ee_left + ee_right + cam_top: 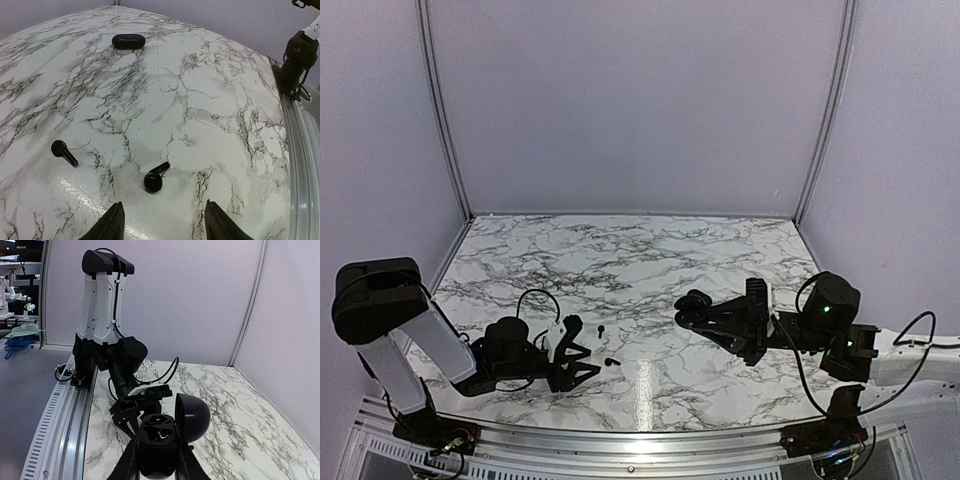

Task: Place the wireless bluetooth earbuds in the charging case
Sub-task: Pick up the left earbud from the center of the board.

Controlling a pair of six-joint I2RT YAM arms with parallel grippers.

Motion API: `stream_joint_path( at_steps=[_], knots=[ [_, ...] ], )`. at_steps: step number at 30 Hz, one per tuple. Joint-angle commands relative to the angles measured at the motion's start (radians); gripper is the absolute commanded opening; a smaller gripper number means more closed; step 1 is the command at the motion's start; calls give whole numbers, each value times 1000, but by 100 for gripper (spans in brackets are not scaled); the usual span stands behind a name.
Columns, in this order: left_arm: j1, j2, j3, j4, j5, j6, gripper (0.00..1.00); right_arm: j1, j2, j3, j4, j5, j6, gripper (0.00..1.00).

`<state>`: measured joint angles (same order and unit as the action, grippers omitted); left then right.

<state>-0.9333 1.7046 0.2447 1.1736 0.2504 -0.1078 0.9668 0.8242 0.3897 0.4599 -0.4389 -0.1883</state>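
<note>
My left claw (163, 205) hangs low over the tabletop (210, 100), jaws part open and empty. It is lined up on the nearer earbud (155, 179) at its 12 o'clock, stem pointing toward 1 — so I judge a pinch on that bud is the step in hand. The second earbud (64, 151) lies apart at 10 o'clock. My right claw (157, 452) is clamped on the charging case (156, 435), lid (192, 417) swung back and wells exposed — held ready, I think, to receive a bud.
</note>
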Motion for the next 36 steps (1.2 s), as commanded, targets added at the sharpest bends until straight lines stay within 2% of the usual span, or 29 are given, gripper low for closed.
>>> stream_joint_path(
  at_steps=[1,24,29,36],
  knots=[
    [-9,47,34,55,2,40,56,9,21,17,36,-7,-25,0],
    [-43,219,141,36,-79,102,43,9,29,8,47,-2,-15,0],
    [-62,249,159,23,-101,142,37,8,29,7,51,-1,-11,0],
    [-71,252,162,12,-128,153,23,9,29,-5,63,2,-10,0]
  ],
)
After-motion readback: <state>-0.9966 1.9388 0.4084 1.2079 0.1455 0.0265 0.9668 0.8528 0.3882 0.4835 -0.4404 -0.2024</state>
